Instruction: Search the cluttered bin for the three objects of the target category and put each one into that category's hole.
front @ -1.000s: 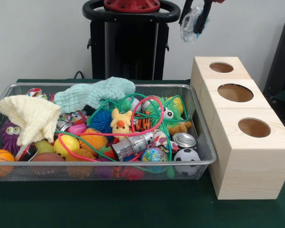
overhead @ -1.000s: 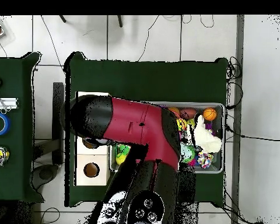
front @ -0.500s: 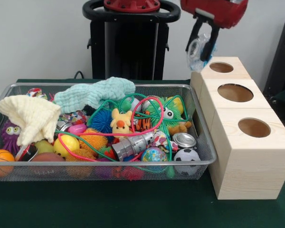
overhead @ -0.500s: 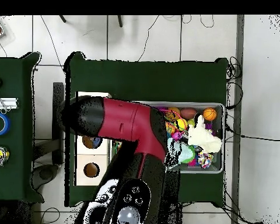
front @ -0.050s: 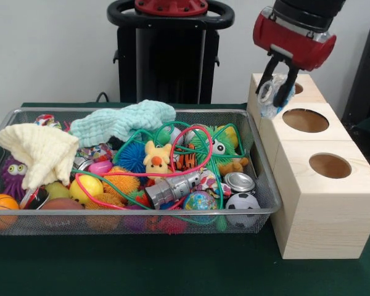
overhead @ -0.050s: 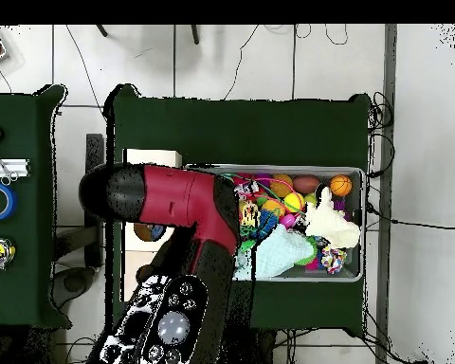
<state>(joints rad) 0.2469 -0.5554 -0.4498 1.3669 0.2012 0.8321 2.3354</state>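
The gripper [front @ -0.050s: 276,92] hangs beside the wooden box [front @ -0.050s: 314,203], at the edge between its far hole [front @ -0.050s: 298,88] and its middle hole [front @ -0.050s: 306,120], and its two dark fingers [front @ -0.050s: 287,91] are closed on a clear, crumpled piece of plastic [front @ -0.050s: 270,97], maybe a small bag or wrapper; I cannot tell exactly what it is. The object is lifted, it touches neither the box top nor the wire bin [front @ -0.050s: 259,185], and it is just beside the far hole, not yet inside any hole. From this I judge that the robot is in the carrying step for one object of the target category, and the release is still to come. How many objects are already in the holes I cannot say, because the insides of the holes are not visible; the near hole [front @ -0.050s: 330,165] shows only a dark brown inside. The bin is still very full: a yellow cloth [front @ -0.050s: 40,153], a mint green cloth [front @ -0.050s: 120,121], a toy reindeer [front @ -0.050s: 157,160], a soccer ball [front @ -0.050s: 242,203], a small basketball [front @ -0.050s: 1,206], a metal can [front @ -0.050s: 239,182] and coloured cords [front @ -0.050s: 191,139] lying over them. So searching probably remains. In the overhead view the red arm [overhead @ -0.050s: 189,199] covers the box and the gripper.
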